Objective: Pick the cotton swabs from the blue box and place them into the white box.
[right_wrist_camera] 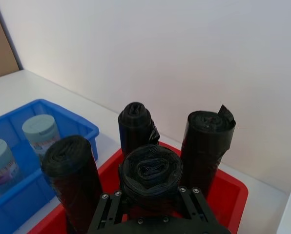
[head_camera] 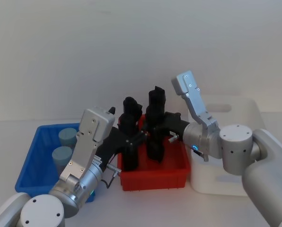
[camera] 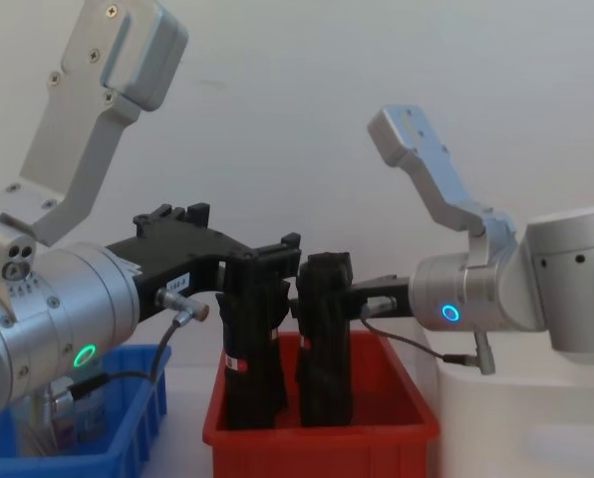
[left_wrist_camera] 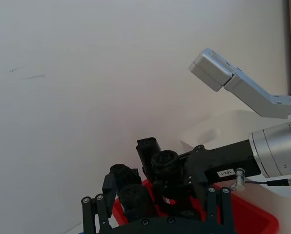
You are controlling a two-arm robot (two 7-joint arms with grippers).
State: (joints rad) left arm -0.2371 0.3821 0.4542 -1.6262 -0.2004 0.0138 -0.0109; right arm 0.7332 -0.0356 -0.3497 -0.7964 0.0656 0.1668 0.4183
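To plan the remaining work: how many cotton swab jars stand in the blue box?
2 cotton swab jars: one toward the far end of the blue box, the other just nearer the robot. The left arm covers part of the box, so more may be hidden.

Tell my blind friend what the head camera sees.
The left pincer and right pincer reach among tall black rolls in a red plastic bin. Two grey-lidded jars sit in the blue plastic box; a white plastic box stands at right.
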